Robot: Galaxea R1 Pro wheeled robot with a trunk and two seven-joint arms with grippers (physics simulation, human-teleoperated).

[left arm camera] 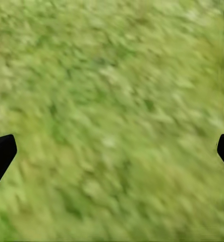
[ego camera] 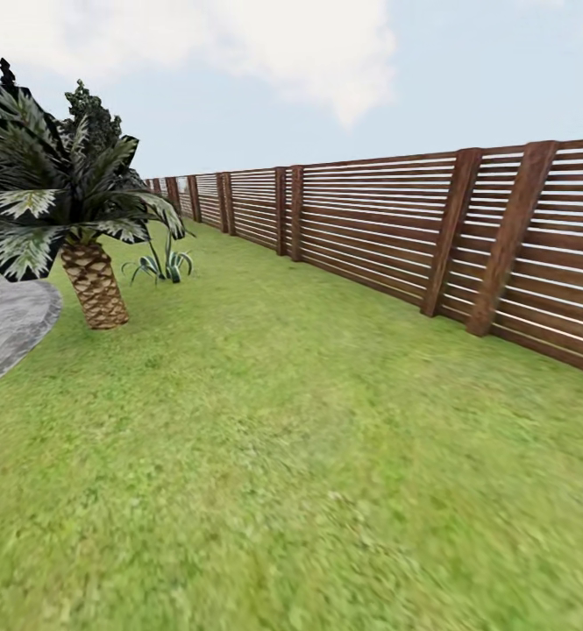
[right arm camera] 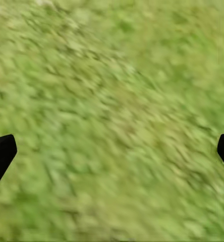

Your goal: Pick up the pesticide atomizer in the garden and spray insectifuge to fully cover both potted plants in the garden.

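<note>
Garden lawn (ego camera: 309, 456) stretches from the palm (ego camera: 67, 206) to the brown slatted fence (ego camera: 431, 232), a grey patio (ego camera: 6, 329) beside the palm, while left gripper (left arm camera: 112, 151) and right gripper (right arm camera: 112, 151) hang spread wide and empty over grass.

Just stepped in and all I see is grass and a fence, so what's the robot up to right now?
Nothing is being handled. The head view looks across the lawn toward a brown slatted fence, with a palm and a spiky grass clump beside a grey paved patch. Both wrist views look down on bare grass, the left gripper and right gripper with jaws wide apart and empty.
</note>
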